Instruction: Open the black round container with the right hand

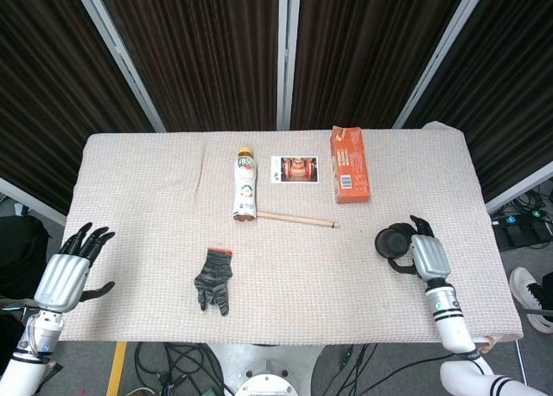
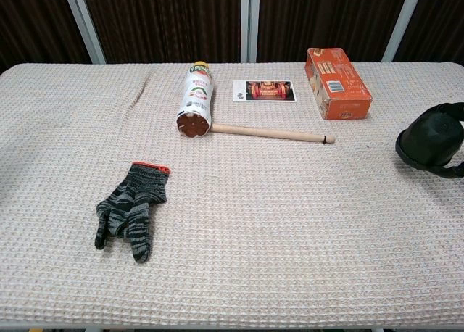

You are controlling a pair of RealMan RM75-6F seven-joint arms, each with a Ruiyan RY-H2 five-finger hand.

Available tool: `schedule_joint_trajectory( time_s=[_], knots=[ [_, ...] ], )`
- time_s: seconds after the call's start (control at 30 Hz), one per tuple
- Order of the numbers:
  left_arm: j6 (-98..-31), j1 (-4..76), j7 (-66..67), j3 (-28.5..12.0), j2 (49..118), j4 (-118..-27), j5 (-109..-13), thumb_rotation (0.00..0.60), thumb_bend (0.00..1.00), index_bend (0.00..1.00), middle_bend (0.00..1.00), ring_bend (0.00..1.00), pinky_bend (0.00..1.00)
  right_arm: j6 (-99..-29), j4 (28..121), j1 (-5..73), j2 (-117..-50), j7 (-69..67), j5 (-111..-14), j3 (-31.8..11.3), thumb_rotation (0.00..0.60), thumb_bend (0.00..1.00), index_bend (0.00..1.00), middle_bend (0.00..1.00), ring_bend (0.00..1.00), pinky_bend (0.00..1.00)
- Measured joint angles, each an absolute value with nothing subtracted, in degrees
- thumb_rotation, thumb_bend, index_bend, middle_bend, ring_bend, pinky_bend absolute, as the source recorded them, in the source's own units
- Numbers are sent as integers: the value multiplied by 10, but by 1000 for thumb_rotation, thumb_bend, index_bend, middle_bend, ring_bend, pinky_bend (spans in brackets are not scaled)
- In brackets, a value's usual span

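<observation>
The black round container (image 1: 393, 240) is near the table's right edge, held in my right hand (image 1: 429, 258), whose fingers wrap around its right side. In the chest view the container (image 2: 433, 139) looks tilted and lifted slightly off the cloth, with a dark finger (image 2: 444, 171) curling under it at the frame's edge. Its lid looks closed. My left hand (image 1: 66, 275) hovers over the table's left edge near the front corner, with its fingers spread and nothing in it; the chest view does not show it.
On the cloth-covered table (image 1: 138, 206) lie a drink bottle (image 1: 245, 184) on its side, a wooden stick (image 1: 298, 218), a photo card (image 1: 295, 169), an orange box (image 1: 349, 164) and a grey striped glove (image 1: 214, 280).
</observation>
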State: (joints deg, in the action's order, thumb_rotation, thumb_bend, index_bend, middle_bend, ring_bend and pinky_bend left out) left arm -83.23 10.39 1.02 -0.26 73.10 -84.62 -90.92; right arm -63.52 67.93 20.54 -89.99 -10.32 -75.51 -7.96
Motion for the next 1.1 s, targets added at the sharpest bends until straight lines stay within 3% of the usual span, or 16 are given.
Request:
schedule_joint_trajectory(
  time_s=[0.3, 0.7, 0.8, 1.03, 1.1],
  knots=[
    [-838, 103, 15, -4, 727, -855, -911, 600, 126, 138, 108, 0, 172, -673, 745, 205, -866, -98, -779, -90, 600, 288, 446, 454, 51, 0],
    [-839, 103, 13, -6, 725, -856, -909, 600, 125, 138, 108, 0, 172, -802, 924, 185, -782, -60, -873, -97, 600, 287, 461, 465, 69, 0],
    [-835, 104, 11, -5, 727, -853, -908, 600, 126, 138, 108, 0, 172, -784, 911, 186, -788, -46, -860, -91, 600, 288, 464, 466, 69, 0],
    [-838, 102, 9, -6, 721, -857, -907, 600, 126, 138, 108, 0, 172, -629, 852, 204, -815, 0, -766, -79, 600, 294, 464, 466, 72, 0],
    [-839, 102, 9, -8, 719, -859, -906, 600, 126, 138, 108, 0, 172, -611, 855, 205, -816, 0, -768, -81, 600, 293, 464, 466, 76, 0]
  ],
)
